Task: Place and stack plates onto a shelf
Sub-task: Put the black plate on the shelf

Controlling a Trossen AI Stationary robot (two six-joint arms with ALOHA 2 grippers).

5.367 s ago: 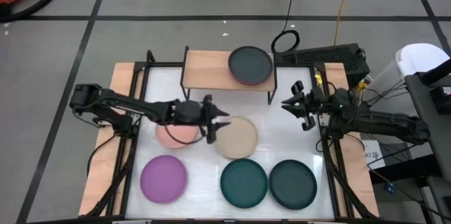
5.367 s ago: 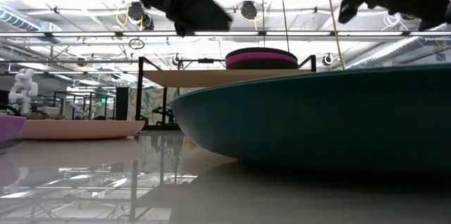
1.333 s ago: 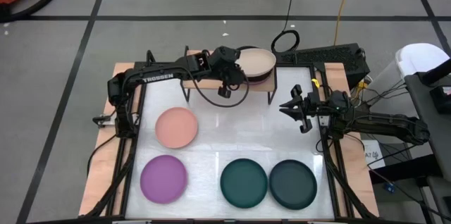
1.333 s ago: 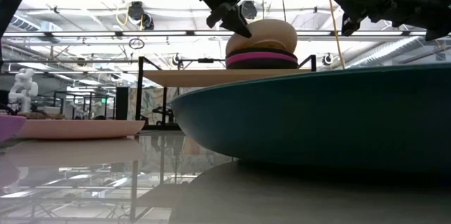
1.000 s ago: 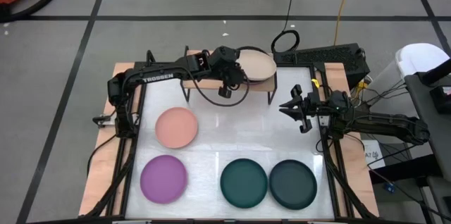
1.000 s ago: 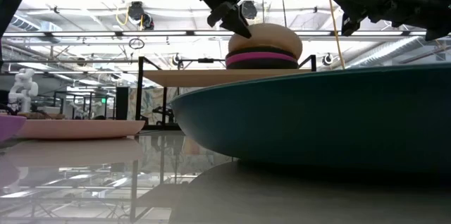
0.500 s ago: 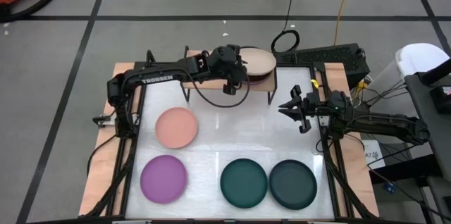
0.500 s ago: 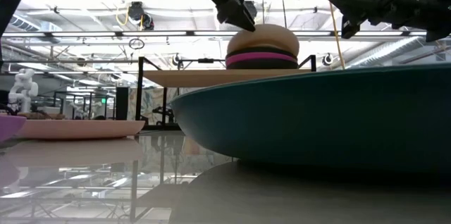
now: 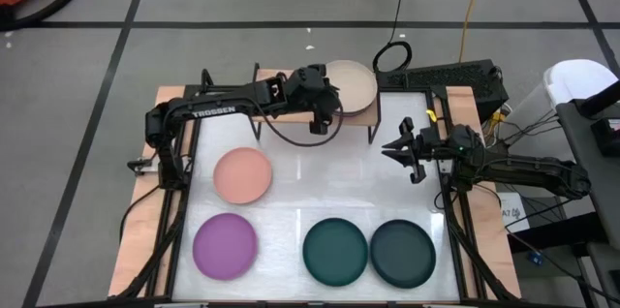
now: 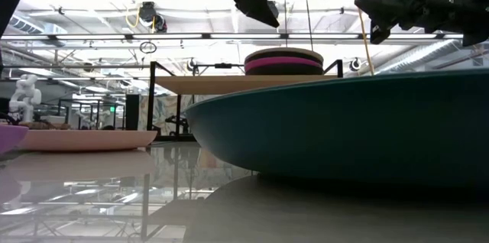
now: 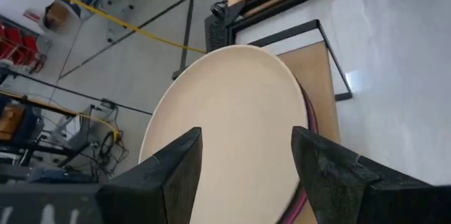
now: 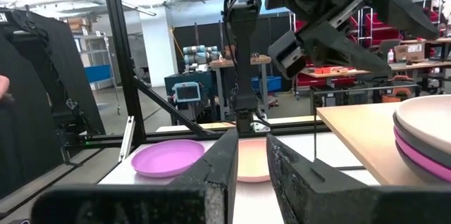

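Note:
A beige plate (image 9: 353,84) lies flat on top of the stack (image 10: 284,61) at the right end of the wooden shelf (image 9: 286,90). Below it are a dark plate and a magenta plate (image 11: 311,127). My left gripper (image 9: 327,107) is open and hovers just above and left of the stack, clear of it (image 10: 260,10). In the left wrist view its fingers (image 11: 173,175) stand wide apart before the beige plate (image 11: 232,125). My right gripper (image 9: 390,149) waits over the table's right side, with a narrow gap between its fingers (image 12: 252,143).
On the white table lie a salmon plate (image 9: 242,174), a purple plate (image 9: 225,246), a teal plate (image 9: 335,250) and a charcoal plate (image 9: 403,252). The teal plate fills the low view's foreground (image 10: 344,128). The shelf's left half is bare board.
My left gripper has let go of the beige plate. The plate was tilted, with its left edge raised. It has dropped flat onto the stack. The right arm has kept still.

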